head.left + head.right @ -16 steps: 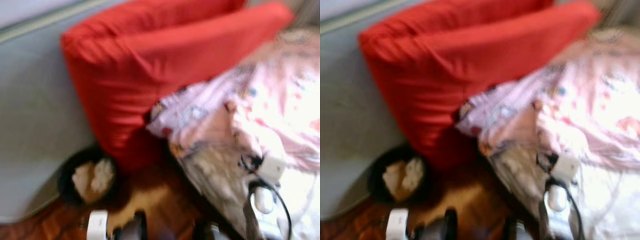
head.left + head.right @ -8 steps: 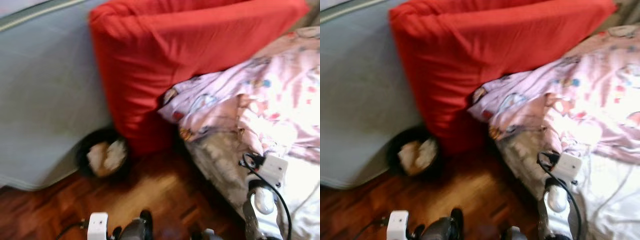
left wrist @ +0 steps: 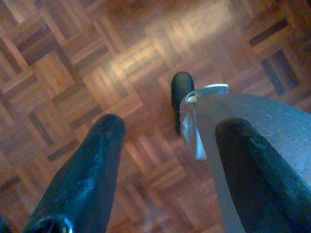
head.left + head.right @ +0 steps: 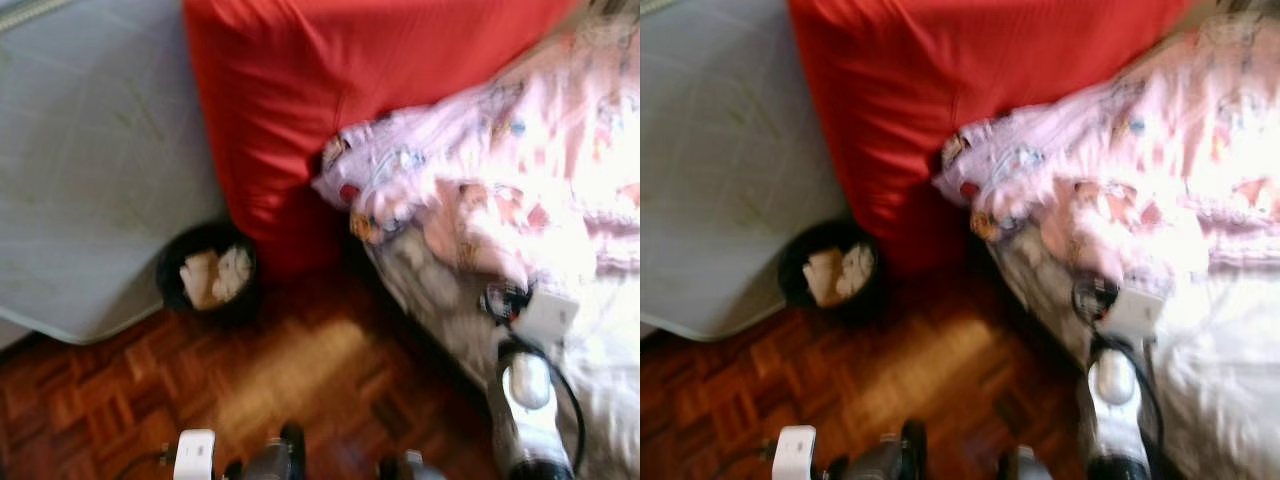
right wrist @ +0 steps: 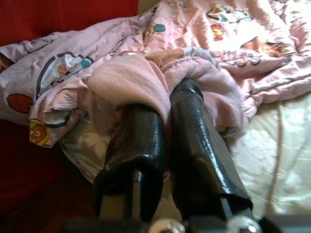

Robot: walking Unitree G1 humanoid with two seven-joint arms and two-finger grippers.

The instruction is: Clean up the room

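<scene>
Jaws clenched on a fold of the pink blanket (image 5: 146, 77) at the right gripper (image 5: 167, 109), over the bed's edge beside the red cushion (image 4: 330, 90); jaws spread wide and holding nothing at the left gripper (image 3: 167, 145), low above the parquet floor (image 3: 73, 73). Blanket heaped on the white sheet (image 5: 272, 150), touching the cushion. Black bin (image 4: 207, 280) with crumpled paper against the cushion's base.

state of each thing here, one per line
right tool: shut on pink blanket
pink blanket: crumpled, pinched at a fold on the bed
left tool: open, holds nothing, over the parquet floor
black bin: upright, crumpled paper inside
red cushion: leaning beside the bed
</scene>
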